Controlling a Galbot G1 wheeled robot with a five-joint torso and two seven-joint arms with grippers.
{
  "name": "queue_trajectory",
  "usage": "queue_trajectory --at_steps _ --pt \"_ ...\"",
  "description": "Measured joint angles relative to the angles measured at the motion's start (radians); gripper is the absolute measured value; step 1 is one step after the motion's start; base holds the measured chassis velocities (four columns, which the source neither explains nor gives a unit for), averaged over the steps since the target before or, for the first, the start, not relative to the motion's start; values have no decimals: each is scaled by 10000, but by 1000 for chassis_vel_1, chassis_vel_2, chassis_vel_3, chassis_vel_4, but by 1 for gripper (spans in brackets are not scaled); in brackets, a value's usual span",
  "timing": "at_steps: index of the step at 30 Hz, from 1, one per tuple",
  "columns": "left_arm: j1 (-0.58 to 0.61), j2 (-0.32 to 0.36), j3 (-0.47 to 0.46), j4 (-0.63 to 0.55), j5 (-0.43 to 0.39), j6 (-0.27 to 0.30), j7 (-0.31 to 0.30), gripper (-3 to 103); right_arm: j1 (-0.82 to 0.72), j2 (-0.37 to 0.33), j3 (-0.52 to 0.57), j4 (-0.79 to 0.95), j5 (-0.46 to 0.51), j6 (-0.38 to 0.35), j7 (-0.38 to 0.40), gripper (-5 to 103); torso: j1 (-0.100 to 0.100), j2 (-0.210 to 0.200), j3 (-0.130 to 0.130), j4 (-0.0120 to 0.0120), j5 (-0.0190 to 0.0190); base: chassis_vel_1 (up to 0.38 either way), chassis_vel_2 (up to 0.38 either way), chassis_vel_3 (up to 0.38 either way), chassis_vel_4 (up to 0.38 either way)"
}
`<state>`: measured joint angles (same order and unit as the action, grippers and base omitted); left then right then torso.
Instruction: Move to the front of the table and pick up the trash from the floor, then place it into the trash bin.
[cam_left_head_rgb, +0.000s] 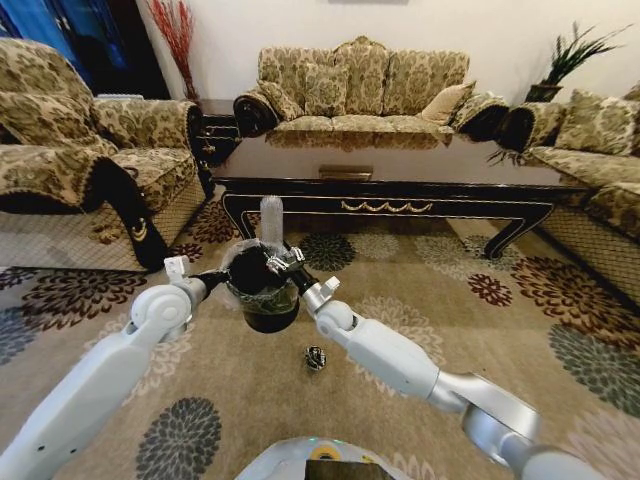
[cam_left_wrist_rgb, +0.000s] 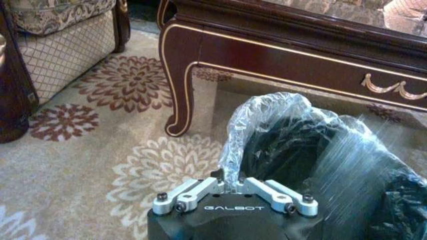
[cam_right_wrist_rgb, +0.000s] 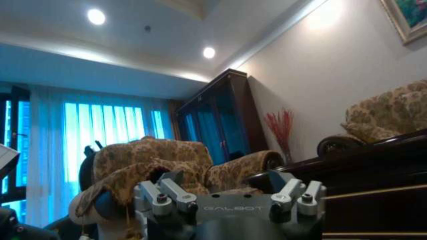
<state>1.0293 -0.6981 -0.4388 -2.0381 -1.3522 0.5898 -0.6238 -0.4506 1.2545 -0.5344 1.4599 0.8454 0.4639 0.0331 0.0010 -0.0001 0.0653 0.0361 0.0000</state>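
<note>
Left pincer clamped on the clear bag rim of the small round black trash bin, held off the patterned carpet near the long dark-wood table. Right pincer sits over the bin; it is open; cannot tell whether it is still opening. Tiny dark ball lies on the carpet, just right of the bin.

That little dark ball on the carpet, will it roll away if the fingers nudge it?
The ball looks round, so a nudge would probably start it rolling. The carpet should slow it soon. It looks small, so it is probably light.
</note>
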Motion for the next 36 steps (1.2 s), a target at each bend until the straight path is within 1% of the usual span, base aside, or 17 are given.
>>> queue_trajectory --at_steps 1,2,4,8,11,12,13,14,16,17,19,20,21,22,24,31,36 --pt "6 -2 -2 -7 2 0 -4 3 -27 -34 26 29 -2 2 -1 91 0 0 0 0 0 0 0 0 0" --pt "6 -2 -2 -7 2 0 -4 3 -27 -34 26 29 -2 2 -1 91 0 0 0 0 0 0 0 0 0" --pt "30 0 -63 -32 9 -1 -10 3 -195 -175 235 140 -7 -1 38 99 0 0 0 1 1 0 0 0 0" --pt "45 60 -171 -86 -10 -3 -12 3 -383 -395 626 237 -3 -125 254 100 0 0 0 3 0 0 0 0 0" --pt "30 265 -452 -145 -126 -7 -13 3 -675 -1278 1196 545 119 -755 794 100 0 0 0 3 1 0 0 0 0" --pt "30 265 -452 -145 -126 -7 -13 3 -675 -1278 1196 545 119 -755 794 100 0 0 0 3 1 0 0 0 0" --pt "8 350 -547 -149 -178 -10 -15 3 -802 -1625 1327 674 150 -1057 1056 100 0 0 0 -3 0 0 0 0 0" --pt "-43 487 -670 -159 -277 -16 -17 3 -1023 -2055 1486 892 157 -1625 1686 100 0 0 0 -4 4 0 0 0 0" --pt "-95 635 -774 -197 -378 -25 -22 3 -1368 -2390 1670 1041 186 -2437 2877 100 0 1 -1 -3 3 0 0 0 0" --pt "-95 635 -774 -197 -378 -25 -22 3 -1368 -2390 1670 1041 186 -2437 2877 100 0 1 -1 -3 3 0 0 0 0" --pt "-130 794 -797 -293 -464 -27 -25 3 -1835 -2586 1862 1081 528 -3804 4531 100 0 1 0 1 2 0 0 0 0" --pt "-133 846 -803 -346 -485 -27 -26 3 -1998 -2632 1894 1111 823 -4324 5020 100 0 0 0 2 0 0 0 0 0" --pt "-133 846 -803 -346 -485 -27 -26 3 -1998 -2632 1894 1111 823 -4324 5020 100 0 0 0 2 0 0 0 0 0" --pt "-142 928 -818 -442 -512 -27 -27 3 -2295 -2679 1893 1184 1414 -5108 5710 100 0 0 -1 0 0 0 0 0 0" --pt "-151 1009 -843 -565 -546 -27 -38 3 -2761 -2674 1723 1281 1940 -5783 6343 100 0 1 -1 0 1 0 0 0 0" --pt "-35 1095 -854 -735 -580 -24 -98 3 -3633 -2247 941 1335 1754 -6131 6761 100 0 2 -1 1 -2 0 0 0 0" --pt "77 1231 -940 -772 -598 -22 -184 3 -4134 -1727 -104 918 778 -6163 6772 100 0 1 -1 3 2 0 0 0 0"
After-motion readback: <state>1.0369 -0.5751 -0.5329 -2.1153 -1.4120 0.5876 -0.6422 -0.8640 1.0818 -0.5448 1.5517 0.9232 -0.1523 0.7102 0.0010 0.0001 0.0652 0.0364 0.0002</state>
